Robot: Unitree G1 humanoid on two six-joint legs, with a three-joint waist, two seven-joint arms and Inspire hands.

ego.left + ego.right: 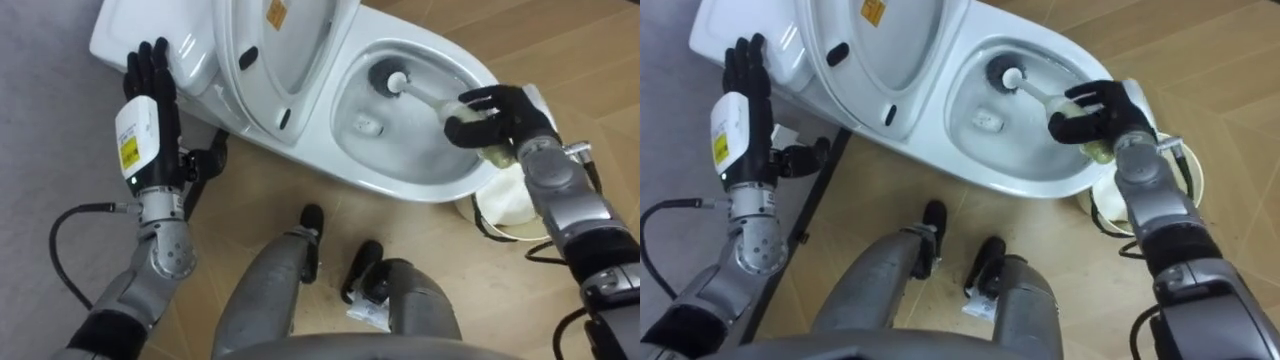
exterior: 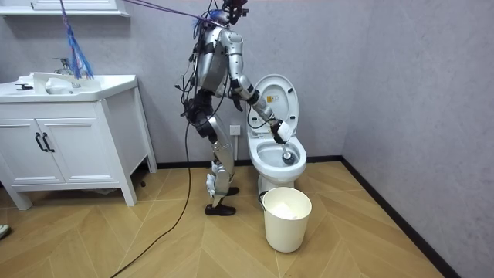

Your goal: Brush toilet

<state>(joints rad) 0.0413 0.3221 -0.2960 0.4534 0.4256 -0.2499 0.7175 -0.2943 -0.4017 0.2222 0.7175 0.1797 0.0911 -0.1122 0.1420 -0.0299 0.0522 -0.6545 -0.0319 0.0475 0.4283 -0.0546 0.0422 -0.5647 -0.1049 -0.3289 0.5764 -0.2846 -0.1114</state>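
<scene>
Over the toilet bowl [image 1: 420, 190], your right hand [image 1: 505, 115] has fingers curled round the brush [image 1: 415, 90], head down inside; left hand [image 1: 150, 95] hovers straight-fingered by the tank [image 1: 195, 50].

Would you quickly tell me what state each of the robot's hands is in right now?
Left hand: open, fingers straight, holding nothing, beside the toilet tank.
Right hand: shut on the toilet brush, whose head is in the bowl.
</scene>
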